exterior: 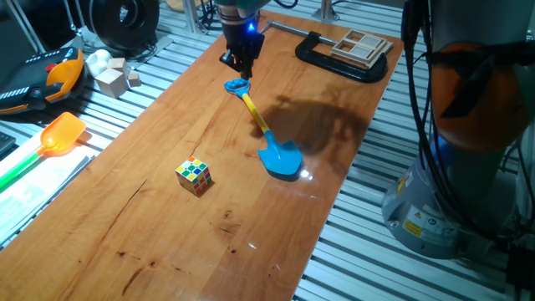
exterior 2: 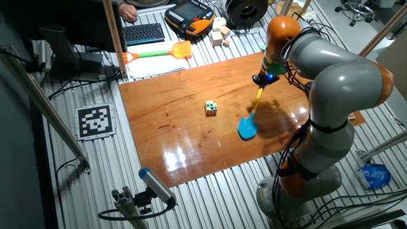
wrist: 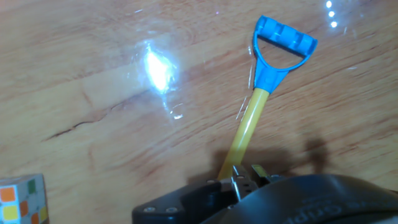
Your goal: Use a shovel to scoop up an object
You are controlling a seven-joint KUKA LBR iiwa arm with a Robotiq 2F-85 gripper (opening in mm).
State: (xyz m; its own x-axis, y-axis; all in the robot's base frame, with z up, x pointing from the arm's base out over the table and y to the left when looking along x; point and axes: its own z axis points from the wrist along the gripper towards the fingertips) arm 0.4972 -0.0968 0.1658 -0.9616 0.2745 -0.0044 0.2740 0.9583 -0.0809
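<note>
The shovel is at a slant over the wooden table, with its blue blade (exterior: 280,159), yellow shaft (exterior: 255,113) and blue D loop (exterior: 237,86). It also shows in the other fixed view (exterior 2: 249,126). My gripper (exterior: 241,68) is at the loop end of the shaft and also shows in the other fixed view (exterior 2: 266,79). In the hand view the loop (wrist: 283,46) and shaft (wrist: 249,124) run down behind my gripper's dark body (wrist: 245,177). I cannot tell whether the fingers are open or touch the shaft. The multicoloured cube (exterior: 194,176) stands apart from the blade, and also shows in the other fixed view (exterior 2: 211,107) and hand view (wrist: 22,199).
A black C-clamp (exterior: 338,63) and a wooden tile (exterior: 359,46) sit at the table's far corner. Off the table lie an orange scoop with a green handle (exterior: 58,134), pale wooden blocks (exterior: 113,79) and a pendant (exterior: 42,79). The arm's base (exterior: 468,167) stands beside the table.
</note>
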